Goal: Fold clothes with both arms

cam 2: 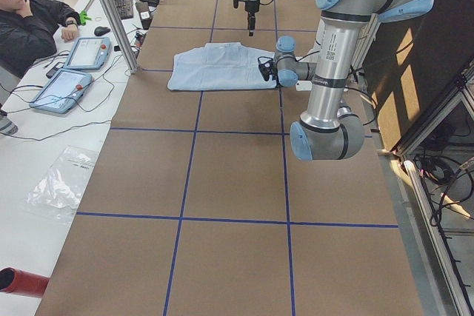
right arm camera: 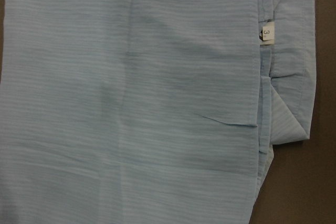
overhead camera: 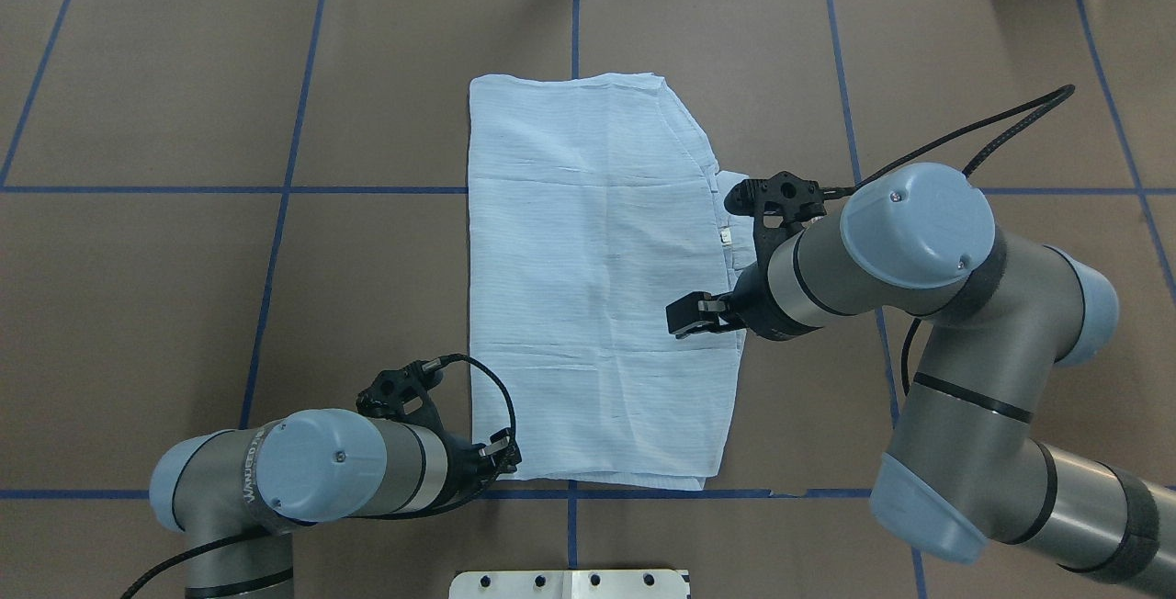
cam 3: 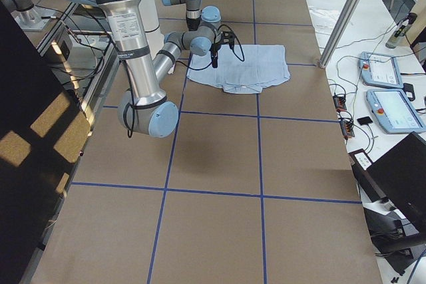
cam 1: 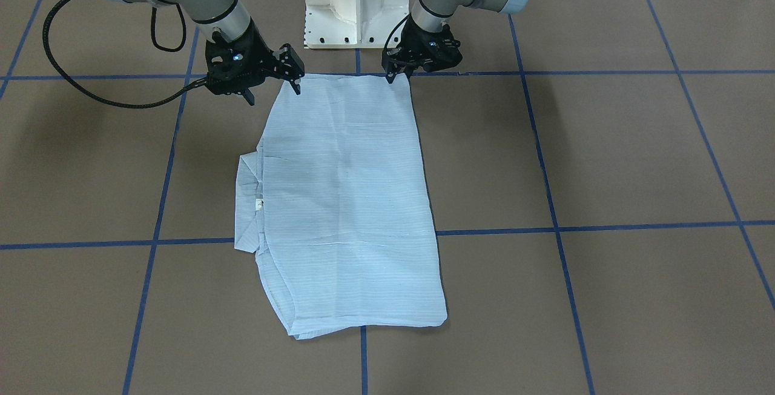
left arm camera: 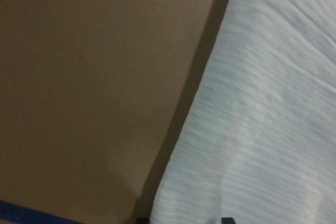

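Your folded shirt (cam 1: 348,201) lies flat on the table (cam 1: 605,152), its long axis running away from the left gripper (cam 1: 395,75), closure unclear, at one end corner and the right gripper (cam 1: 274,95), fingers apart, above the shirt's right side.

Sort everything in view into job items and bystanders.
Job: light-blue shirt; left gripper; right gripper.
Lying about: white pedestal base; control tablets; plastic bag; seated person.

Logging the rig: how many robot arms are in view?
2: the left arm at the shirt's near left corner, the right arm above its right side.
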{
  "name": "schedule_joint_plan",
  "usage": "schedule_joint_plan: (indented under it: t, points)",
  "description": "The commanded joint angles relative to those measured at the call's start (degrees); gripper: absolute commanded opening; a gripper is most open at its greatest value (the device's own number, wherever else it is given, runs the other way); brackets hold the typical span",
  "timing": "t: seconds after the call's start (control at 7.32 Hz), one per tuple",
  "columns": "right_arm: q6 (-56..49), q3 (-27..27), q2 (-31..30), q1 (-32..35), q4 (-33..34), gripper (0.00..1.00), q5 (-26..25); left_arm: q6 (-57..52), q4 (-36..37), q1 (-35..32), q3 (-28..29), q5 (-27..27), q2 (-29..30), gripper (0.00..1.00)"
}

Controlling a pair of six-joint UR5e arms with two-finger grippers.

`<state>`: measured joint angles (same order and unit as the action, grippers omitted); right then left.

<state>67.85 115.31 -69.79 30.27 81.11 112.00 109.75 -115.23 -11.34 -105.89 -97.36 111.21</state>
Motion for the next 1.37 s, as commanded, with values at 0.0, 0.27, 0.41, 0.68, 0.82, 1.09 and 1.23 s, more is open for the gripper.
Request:
schedule_joint_plan:
  t: [0.0, 0.27, 0.41, 0.68, 0.82, 1.09, 1.23]
  points:
    - [0.0, 0.0, 0.0, 0.0, 0.1, 1.00, 0.1, -0.1, 0.0, 0.0, 0.0, 0.1, 0.1, 0.38]
    - [0.0, -0.1, -0.1, 0.1, 0.1, 1.00, 0.1, -0.1, 0.0, -0.2, 0.1, 0.1, 0.1, 0.37]
    - [0.0, -0.2, -0.1, 0.1, 0.1, 1.00, 0.0, -0.1, 0.2, -0.5, 0.1, 0.1, 0.1, 0.36]
    - [0.1, -0.1, -0.2, 0.1, 0.1, 1.00, -0.1, -0.1, 0.7, -0.5, -0.1, 0.6, -0.2, 0.00]
    - [1.1, -0.2, -0.3, 0.0, 0.1, 1.00, -0.3, -0.1, 0.7, -0.5, -0.3, 1.2, -0.2, 0.00]
    - [8.6, 0.0, -1.2, -0.8, 0.1, 1.00, -1.3, -0.1, 0.8, -0.6, -0.9, 1.1, 0.0, 0.00]
    - [16.7, 0.0, -1.2, -4.5, 0.0, 1.00, -5.2, -0.2, 0.8, -0.6, -1.8, 1.0, 0.0, 0.00]
